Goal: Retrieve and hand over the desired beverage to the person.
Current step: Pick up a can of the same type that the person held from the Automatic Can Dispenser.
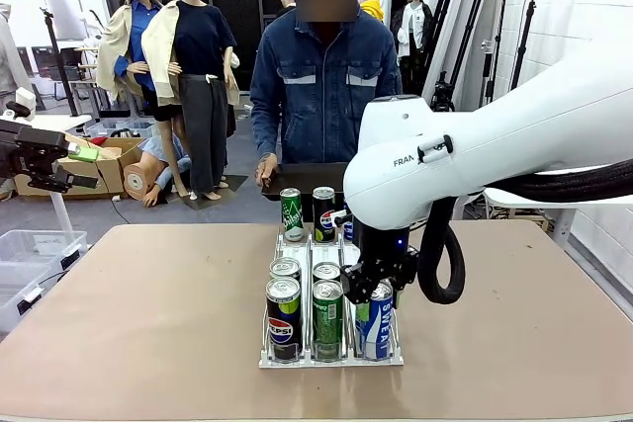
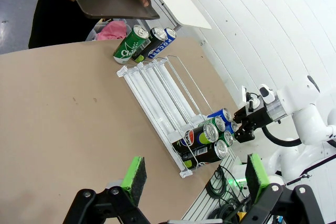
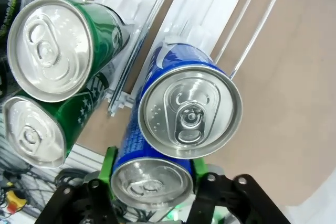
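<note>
So the right gripper (image 3: 152,174) is down over the near end of the rack (image 1: 331,359), in the right-hand lane. Its jaws look clenched on the front blue can (image 1: 374,328): in the wrist view the green pads (image 3: 109,163) sit tight against both sides of it. It comes in from straight above, and I reckon that's a clear way in. A second blue can (image 3: 189,111) stands right behind it and green cans (image 1: 327,315) fill the next lane over, but its outer side is open. The can is upright in its lane and, as far as I can tell, not lifted off the rack yet.

The lanes keep the drinks lined up in rows. There's a Pepsi can (image 1: 283,318) in the left lane and a few more cans (image 2: 130,46) up at the far end.

The person (image 1: 321,86) stands at the far side of the surface (image 1: 148,323), holding a dark tray (image 1: 307,177) in both hands just past the edge. My guess is that's the drop-off spot.

The left gripper (image 2: 195,176) hangs well off to the left, jaws released with nothing between them. It's probably parked there so it doesn't crowd the other arm.

The next move likely needs a clean vertical lift, or the can could snag the wire dividers or nudge its neighbour.
</note>
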Robot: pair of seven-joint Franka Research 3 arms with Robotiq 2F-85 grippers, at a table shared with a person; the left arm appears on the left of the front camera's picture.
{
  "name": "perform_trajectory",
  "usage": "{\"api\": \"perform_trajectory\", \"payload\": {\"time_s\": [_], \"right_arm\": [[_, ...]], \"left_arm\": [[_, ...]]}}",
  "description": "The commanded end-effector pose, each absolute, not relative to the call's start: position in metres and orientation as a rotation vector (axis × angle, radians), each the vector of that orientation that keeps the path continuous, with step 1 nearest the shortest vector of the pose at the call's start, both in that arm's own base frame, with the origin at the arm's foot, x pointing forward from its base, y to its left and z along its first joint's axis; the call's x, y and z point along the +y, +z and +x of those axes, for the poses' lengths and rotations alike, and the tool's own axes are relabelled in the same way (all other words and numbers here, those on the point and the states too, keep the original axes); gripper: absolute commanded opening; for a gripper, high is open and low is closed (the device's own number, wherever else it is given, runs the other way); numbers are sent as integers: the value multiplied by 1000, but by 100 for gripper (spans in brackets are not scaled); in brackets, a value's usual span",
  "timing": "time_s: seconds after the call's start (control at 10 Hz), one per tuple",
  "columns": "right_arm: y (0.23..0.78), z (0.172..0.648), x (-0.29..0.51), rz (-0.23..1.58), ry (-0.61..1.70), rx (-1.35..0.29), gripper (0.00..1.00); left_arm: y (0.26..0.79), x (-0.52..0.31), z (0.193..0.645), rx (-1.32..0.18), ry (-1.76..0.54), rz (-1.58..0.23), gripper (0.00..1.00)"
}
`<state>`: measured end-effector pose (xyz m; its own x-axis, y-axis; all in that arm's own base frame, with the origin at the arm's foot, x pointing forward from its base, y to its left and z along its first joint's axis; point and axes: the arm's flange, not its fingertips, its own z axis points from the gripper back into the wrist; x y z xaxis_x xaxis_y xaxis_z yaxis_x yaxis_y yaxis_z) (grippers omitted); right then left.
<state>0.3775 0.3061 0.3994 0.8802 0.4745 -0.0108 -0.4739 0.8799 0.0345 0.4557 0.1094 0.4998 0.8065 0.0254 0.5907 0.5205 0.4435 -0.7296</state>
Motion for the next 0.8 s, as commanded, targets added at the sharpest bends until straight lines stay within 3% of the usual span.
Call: {"api": "perform_trajectory", "payload": {"time_s": [0.0, 0.1, 0.2, 0.7], "right_arm": [[395, 379, 306, 65, 505, 29, 23], [396, 379, 306, 64, 503, 32, 6], [396, 379, 305, 62, 500, 38, 0], [399, 378, 305, 31, 494, 20, 0]], "left_arm": [[501, 110, 455, -582, -326, -1086, 100], [501, 110, 455, -582, -326, -1086, 100], [501, 110, 455, -582, -326, -1086, 100], [501, 110, 455, -582, -326, -1086, 100]]}}
